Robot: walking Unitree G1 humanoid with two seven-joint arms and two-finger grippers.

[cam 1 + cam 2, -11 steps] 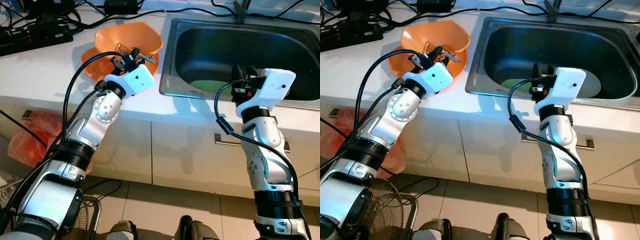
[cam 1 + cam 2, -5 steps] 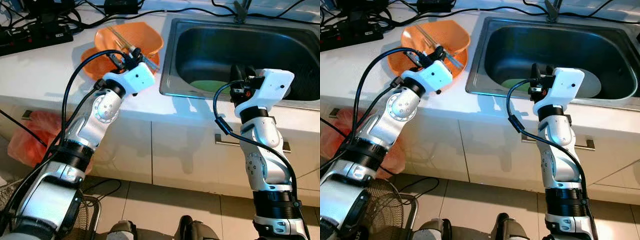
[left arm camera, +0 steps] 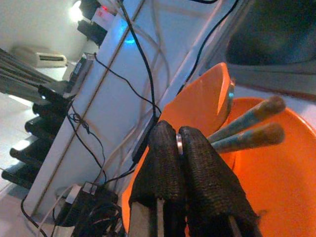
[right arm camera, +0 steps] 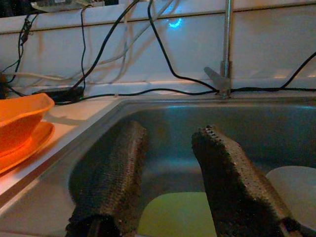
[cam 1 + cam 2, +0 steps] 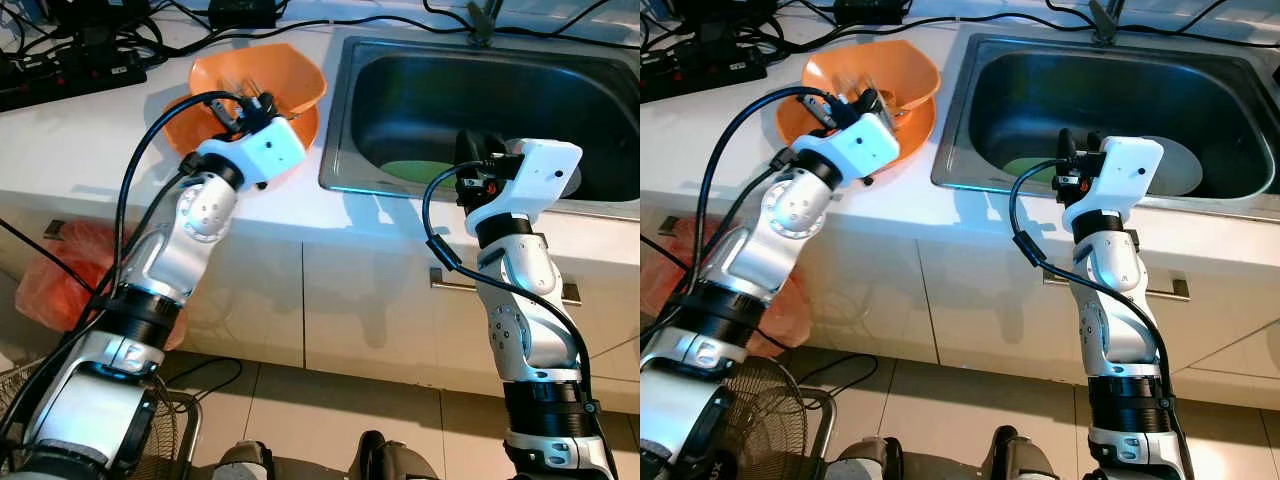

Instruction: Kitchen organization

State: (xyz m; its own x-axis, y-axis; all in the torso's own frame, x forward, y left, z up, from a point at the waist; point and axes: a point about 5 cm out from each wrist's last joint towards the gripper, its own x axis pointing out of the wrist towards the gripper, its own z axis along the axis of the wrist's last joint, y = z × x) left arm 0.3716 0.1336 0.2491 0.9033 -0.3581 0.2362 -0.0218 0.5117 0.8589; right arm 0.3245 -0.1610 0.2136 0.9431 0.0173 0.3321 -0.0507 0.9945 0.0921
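The left gripper (image 3: pixel 178 148) pinches a pair of chopsticks, fingers nearly closed, over the orange plastic bowl (image 5: pixel 278 72) on the white table (image 5: pixel 90 140). Best to lower them fully inside before releasing. The right gripper (image 4: pixel 168 163) hangs spread over the steel sink (image 5: pixel 400 90).

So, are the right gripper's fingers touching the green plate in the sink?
Apart. In the right wrist view the right gripper hangs open above the sink, and the green plate lies lower, beyond the fingers.
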